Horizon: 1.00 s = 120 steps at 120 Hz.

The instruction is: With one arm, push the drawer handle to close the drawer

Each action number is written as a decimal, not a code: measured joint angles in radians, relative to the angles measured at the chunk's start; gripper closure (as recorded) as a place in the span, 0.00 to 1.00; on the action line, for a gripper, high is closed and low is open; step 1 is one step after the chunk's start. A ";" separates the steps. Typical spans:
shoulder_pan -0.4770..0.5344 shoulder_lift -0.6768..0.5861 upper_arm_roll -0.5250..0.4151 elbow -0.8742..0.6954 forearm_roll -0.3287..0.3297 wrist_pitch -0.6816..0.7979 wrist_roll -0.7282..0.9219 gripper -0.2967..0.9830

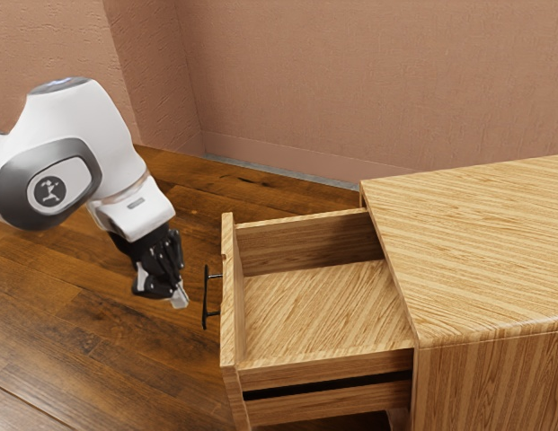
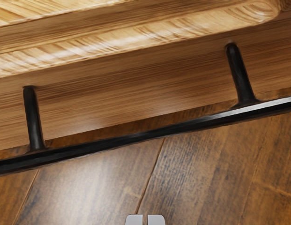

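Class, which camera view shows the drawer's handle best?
The wrist view: the black handle appears large there, with its long bar and both posts joining it to the drawer front. The exterior view shows it small and nearly edge-on, at the drawer's outer face, beside the pincer.

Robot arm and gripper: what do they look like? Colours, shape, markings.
Arm: smooth, rounded white shell, with a grey ring around a white panel carrying a round dark logo. Gripper: mostly black, angular, with pale grey, blocky fingertips.
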 joint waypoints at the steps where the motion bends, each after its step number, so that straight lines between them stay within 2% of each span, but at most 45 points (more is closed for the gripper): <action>1: 0.000 0.003 -0.001 0.001 -0.001 0.002 0.002 0.84; 55: 0.000 0.160 -0.082 0.110 -0.049 0.070 0.090 0.85; 61: 0.001 0.179 -0.096 0.133 -0.053 0.074 0.095 0.82; 72: 0.000 0.219 -0.113 0.174 -0.062 0.084 0.103 0.84; 120: 0.002 0.379 -0.148 0.305 -0.070 0.145 0.049 0.85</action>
